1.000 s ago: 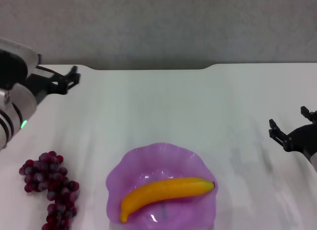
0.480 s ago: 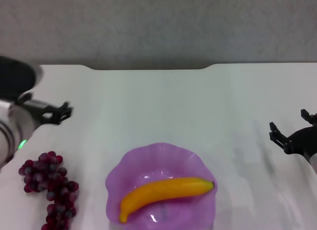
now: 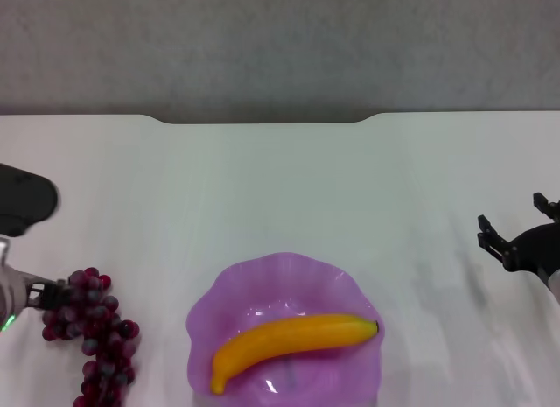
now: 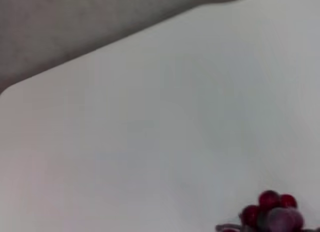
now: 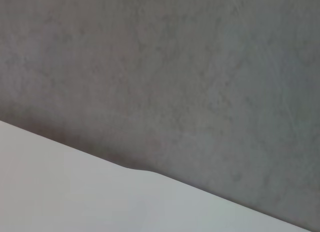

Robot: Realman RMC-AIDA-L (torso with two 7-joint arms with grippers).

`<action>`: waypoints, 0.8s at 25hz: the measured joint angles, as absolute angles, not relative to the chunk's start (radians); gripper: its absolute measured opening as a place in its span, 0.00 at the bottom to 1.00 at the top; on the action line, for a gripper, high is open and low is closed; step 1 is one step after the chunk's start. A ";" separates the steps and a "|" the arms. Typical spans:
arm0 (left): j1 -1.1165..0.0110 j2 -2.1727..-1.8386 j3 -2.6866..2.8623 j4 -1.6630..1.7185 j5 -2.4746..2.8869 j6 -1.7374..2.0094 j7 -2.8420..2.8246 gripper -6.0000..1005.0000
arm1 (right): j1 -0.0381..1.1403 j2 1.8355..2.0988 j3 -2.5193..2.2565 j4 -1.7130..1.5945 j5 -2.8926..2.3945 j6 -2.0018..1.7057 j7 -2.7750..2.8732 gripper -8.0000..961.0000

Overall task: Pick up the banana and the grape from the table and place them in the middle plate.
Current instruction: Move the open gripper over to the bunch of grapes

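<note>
The yellow banana [image 3: 293, 337] lies across the purple scalloped middle plate [image 3: 262, 271] at the near centre of the white table [image 3: 280, 179]. The dark red grape bunch [image 3: 92, 324] rests on the table to the left of the plate. My left gripper [image 3: 48, 293] hovers above the bunch's upper left end. The left wrist view shows only the top grapes [image 4: 272, 217] at its edge. My right gripper [image 3: 512, 219] hovers open and empty at the far right, well away from the plate.
A grey wall [image 3: 280, 48] runs behind the table's notched far edge [image 3: 262, 120]. The dark left arm housing [image 3: 24, 201] sits at the left border. Bare white tabletop lies between the plate and the far edge.
My left arm has swung from the far left of the table down toward me and now hovers above the top of the grape bunch. The right gripper, banana and plate stayed put.
</note>
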State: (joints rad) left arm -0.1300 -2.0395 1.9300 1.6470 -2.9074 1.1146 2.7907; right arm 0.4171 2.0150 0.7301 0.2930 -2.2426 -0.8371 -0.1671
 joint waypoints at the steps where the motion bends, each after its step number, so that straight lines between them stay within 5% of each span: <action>1: -0.136 -2.041 1.938 1.650 -2.908 1.129 2.801 0.85 | 0.417 2.015 0.731 0.293 -2.243 -0.836 -0.167 0.93; 20: -0.291 -2.046 2.063 1.470 -2.905 1.105 2.695 0.78 | 0.430 2.017 0.733 0.284 -2.243 -0.825 -0.167 0.93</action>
